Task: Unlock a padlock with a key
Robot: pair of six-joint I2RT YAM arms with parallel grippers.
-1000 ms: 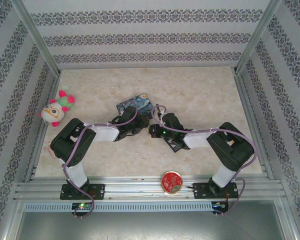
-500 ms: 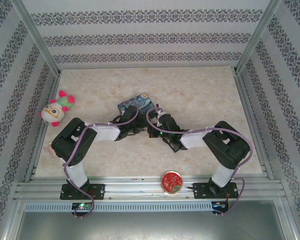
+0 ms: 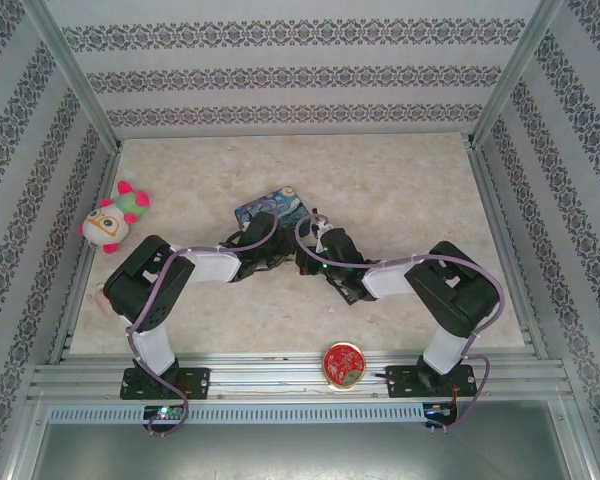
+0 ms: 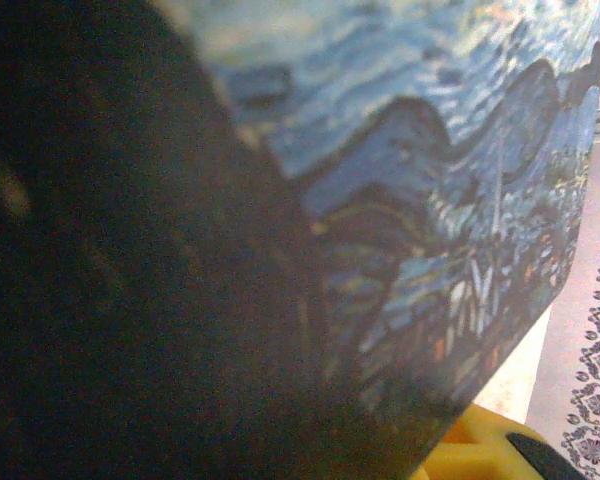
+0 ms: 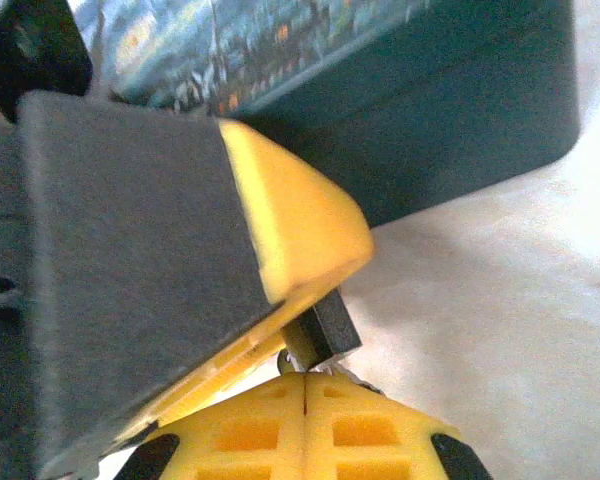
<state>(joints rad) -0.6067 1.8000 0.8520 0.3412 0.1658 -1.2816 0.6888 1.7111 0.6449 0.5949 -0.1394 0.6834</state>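
My left gripper point(image 5: 300, 320) had the padlock point(image 5: 322, 334) clamped, body poking out right above my right gripper point(image 5: 305, 395), tips pinched shut; couldn't spot the key tbh.

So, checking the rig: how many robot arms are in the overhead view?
2: the left arm bolted near-left, the right arm near-right, both reaching in toward the blue tin mid-table. None seems hidden.

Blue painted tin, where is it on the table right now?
In the top view the blue painted tin lies near mid-table, slightly left of centre, well right of the plush toy; the right wrist view shows it just beyond the right gripper.
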